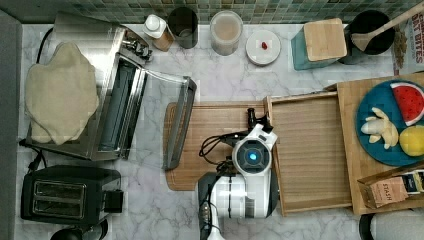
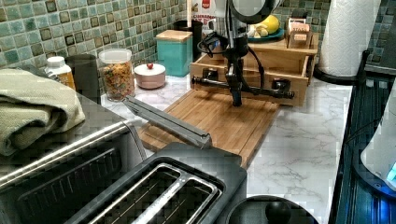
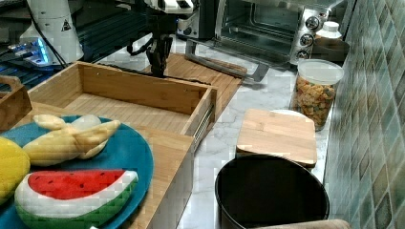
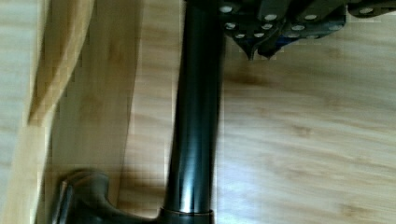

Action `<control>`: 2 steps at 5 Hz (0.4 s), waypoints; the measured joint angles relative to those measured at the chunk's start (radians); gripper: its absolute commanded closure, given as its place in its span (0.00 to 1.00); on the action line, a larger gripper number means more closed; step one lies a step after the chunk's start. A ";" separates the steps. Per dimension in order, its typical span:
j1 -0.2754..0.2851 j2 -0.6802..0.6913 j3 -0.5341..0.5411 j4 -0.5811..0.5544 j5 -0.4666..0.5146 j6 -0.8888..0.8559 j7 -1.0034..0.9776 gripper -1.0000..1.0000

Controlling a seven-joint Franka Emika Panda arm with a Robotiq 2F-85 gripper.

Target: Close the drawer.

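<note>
Top view: one drawer (image 1: pixel 310 150) — pulled out, nothing in it — one hand (image 2: pixel 236 95) at its black handle (image 2: pixel 243 87); finger spread unreadable.

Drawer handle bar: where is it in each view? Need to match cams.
Top view: drawer handle, hidden mostly under the arm, at the drawer's left edge.
Left view: black bar across the drawer front.
Right view: behind the far drawer wall.
Wrist view: vertical black bar.
Shared landmark: cutting board.
</note>
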 measured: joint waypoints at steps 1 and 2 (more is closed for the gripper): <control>-0.046 0.010 -0.007 -0.002 0.073 0.055 -0.127 1.00; -0.070 0.019 -0.040 0.006 0.083 0.066 -0.187 1.00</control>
